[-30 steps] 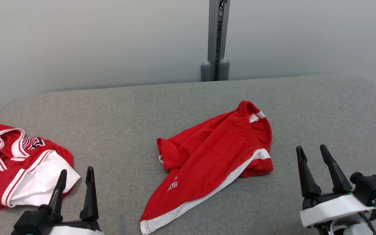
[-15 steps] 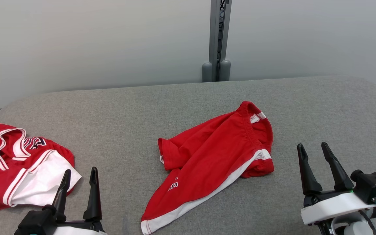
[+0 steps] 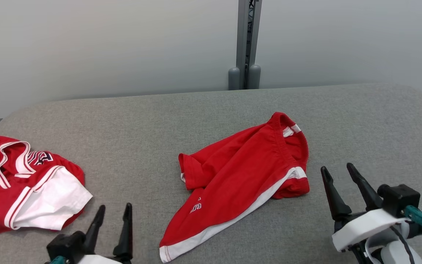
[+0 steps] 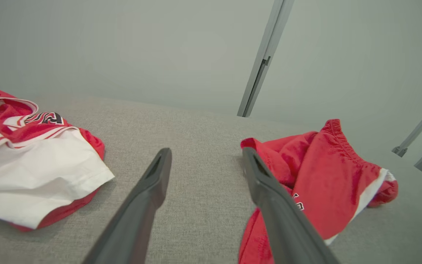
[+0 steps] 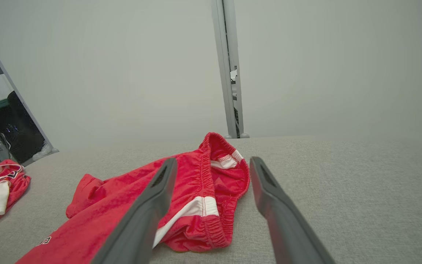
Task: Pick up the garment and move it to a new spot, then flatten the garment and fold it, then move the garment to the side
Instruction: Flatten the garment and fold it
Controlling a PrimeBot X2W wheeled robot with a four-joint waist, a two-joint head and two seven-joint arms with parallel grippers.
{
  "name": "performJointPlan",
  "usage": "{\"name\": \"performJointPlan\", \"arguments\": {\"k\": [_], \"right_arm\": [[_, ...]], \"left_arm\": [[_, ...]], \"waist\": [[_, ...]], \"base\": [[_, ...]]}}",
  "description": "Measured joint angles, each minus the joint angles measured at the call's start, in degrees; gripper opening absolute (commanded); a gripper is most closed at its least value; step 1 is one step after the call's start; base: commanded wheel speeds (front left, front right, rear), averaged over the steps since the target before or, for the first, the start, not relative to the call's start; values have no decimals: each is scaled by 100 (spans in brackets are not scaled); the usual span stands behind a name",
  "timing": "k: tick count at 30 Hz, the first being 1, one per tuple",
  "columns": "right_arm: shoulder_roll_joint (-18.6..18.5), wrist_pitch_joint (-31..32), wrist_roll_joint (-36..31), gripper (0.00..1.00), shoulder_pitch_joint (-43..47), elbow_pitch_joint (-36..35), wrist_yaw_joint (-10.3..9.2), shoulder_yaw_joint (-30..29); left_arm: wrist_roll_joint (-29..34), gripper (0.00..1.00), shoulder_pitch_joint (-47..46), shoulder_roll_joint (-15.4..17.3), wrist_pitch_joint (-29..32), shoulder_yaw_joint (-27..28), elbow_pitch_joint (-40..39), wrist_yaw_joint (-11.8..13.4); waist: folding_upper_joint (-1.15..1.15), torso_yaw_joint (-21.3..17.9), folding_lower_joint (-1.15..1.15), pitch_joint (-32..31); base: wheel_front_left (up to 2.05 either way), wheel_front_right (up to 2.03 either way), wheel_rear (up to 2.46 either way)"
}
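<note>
The red shorts lie crumpled on the grey padded table, straight out in front of the grey post that stands behind the table's far edge. Their elastic waistband, with a white label inside, is the end nearer the post. A leg with a white side stripe and a small white print runs away from the post towards the table's near edge. The right gripper hovers to the right of the post's line, just beside the waistband end and apart from the cloth. Its two dark fingers are spread wide and nothing is between them. The left gripper sits left of the post's line at the near edge, also spread wide and empty, touching no fabric. Further left of the post lies a red and white jersey in a rumpled heap, well apart from the shorts. Pale wall panels flank the post on both sides.
</note>
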Motion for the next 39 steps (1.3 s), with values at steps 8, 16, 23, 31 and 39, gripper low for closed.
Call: {"name": "performJointPlan", "arguments": {"k": [8, 16, 23, 31, 39], "right_arm": [[-402, 1024, 668, 100, -736, 932, 0, 444], [-658, 2131, 1670, 100, -1512, 1699, 0, 979], [-828, 2649, 2014, 100, -2019, 2201, 0, 1319], [-854, 2832, 2351, 100, -2233, 2394, 0, 1690], [-927, 2778, 2684, 33, -2320, 2366, 0, 2113]], "left_arm": [[-447, 100, -79, 27, 1589, -559, 181, -174], [-989, 100, -82, 191, 2763, -1118, 47, -267], [-1162, 100, -436, 219, 3119, -1663, 285, -293], [-1379, 100, -811, 243, 3204, -1928, 878, -302], [-1696, 46, -1098, 310, 3009, -2239, 1190, -312]], "waist": [[0, 233, 0, 44], [0, 534, 0, 245], [0, 698, 0, 533], [0, 689, 0, 702], [0, 596, 0, 794]], "base": [[0, 0, 0], [0, 0, 0], [0, 0, 0], [0, 0, 0], [0, 0, 0]]}}
